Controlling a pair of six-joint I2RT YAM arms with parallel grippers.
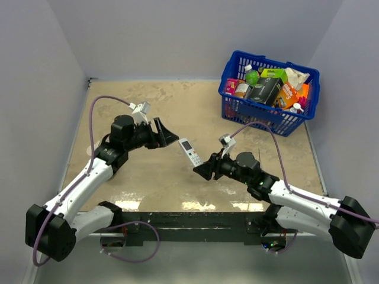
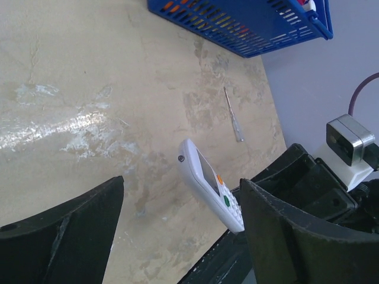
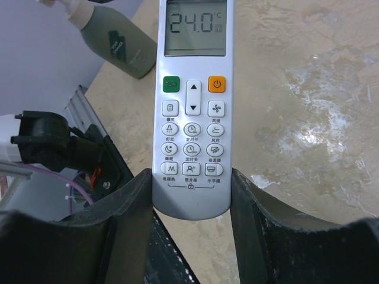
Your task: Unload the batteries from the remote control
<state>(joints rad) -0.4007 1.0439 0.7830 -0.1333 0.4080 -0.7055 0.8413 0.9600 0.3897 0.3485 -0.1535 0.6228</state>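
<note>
The remote control [image 1: 190, 151] is a slim white handset, button face and lit screen towards the right wrist camera. My right gripper [image 1: 204, 168] is shut on its lower end, fingers pressed to both long edges [image 3: 190, 176]. The remote [image 3: 192, 106] sticks out ahead of those jaws, tilted above the table. My left gripper [image 1: 169, 135] stands open just left of the remote's screen end. In the left wrist view the remote [image 2: 210, 183] lies close to the right finger [image 2: 278, 225], with a wide gap to the other finger. The batteries are hidden; the back face does not show.
A blue basket [image 1: 269, 92] packed with groceries stands at the back right, its wall [image 2: 249, 23] also in the left wrist view. A thin metal tool [image 2: 233, 115] lies on the table beyond the remote. A grey-green bottle [image 3: 118, 41] stands near the table's left edge.
</note>
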